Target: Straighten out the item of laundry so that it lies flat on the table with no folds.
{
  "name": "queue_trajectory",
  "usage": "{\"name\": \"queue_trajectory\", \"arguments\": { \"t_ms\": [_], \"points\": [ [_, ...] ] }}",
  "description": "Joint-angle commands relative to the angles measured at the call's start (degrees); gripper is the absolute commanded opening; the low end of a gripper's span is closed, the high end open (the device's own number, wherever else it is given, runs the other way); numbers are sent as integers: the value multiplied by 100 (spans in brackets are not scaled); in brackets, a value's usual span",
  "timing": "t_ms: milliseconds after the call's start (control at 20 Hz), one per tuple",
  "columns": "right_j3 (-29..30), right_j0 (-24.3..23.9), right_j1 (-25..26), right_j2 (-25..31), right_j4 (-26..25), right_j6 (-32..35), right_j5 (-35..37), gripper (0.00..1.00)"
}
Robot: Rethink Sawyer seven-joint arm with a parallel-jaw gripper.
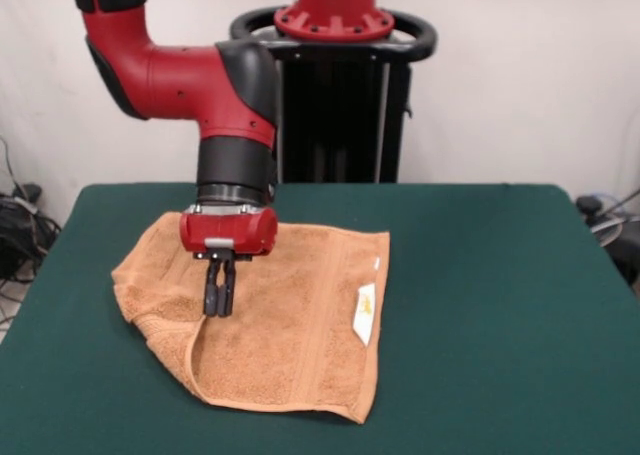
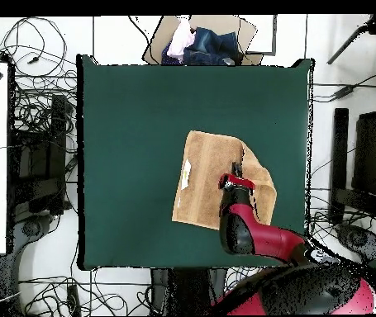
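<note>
The orange-tan towel (image 1: pixel 290 315) lies on the green table (image 1: pixel 480 275), left of the middle in the front view. Its left part is folded over, with a rolled edge running to the near corner. Its white tag (image 1: pixel 365 313) shows on the right band. My gripper (image 1: pixel 219 310) points down at a slant over the towel's left part. Its fingers are together, tips at the folded edge, pinching the cloth there. In the overhead view the towel (image 2: pixel 207 177) lies right of the table's (image 2: pixel 133 124) middle, and the gripper (image 2: pixel 239 183) sits over its right side, its fingertips hidden.
The black pedestal (image 1: pixel 335 95) stands at the table's far edge. An open box of clothes (image 2: pixel 203 41) sits beyond the table's top edge in the overhead view. Cables (image 2: pixel 34 107) and stands surround the table. Bare green surface lies on the right in the front view.
</note>
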Motion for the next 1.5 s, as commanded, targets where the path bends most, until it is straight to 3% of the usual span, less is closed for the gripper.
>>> {"name": "queue_trajectory", "arguments": {
  "t_ms": [50, 350, 700, 1050, 1500],
  "points": [
    [-429, -68, 239, 370, -288, 837, 868, 0],
    [-507, -58, 348, 256, -264, 794, 797, 0],
    [-1000, -106, 775, 271, -380, 686, 906, 0],
    [-1563, -336, 1311, 547, -870, 738, 1292, 0],
    [-1458, -248, 1349, 324, -776, 851, 1114, 0]
  ]
}}
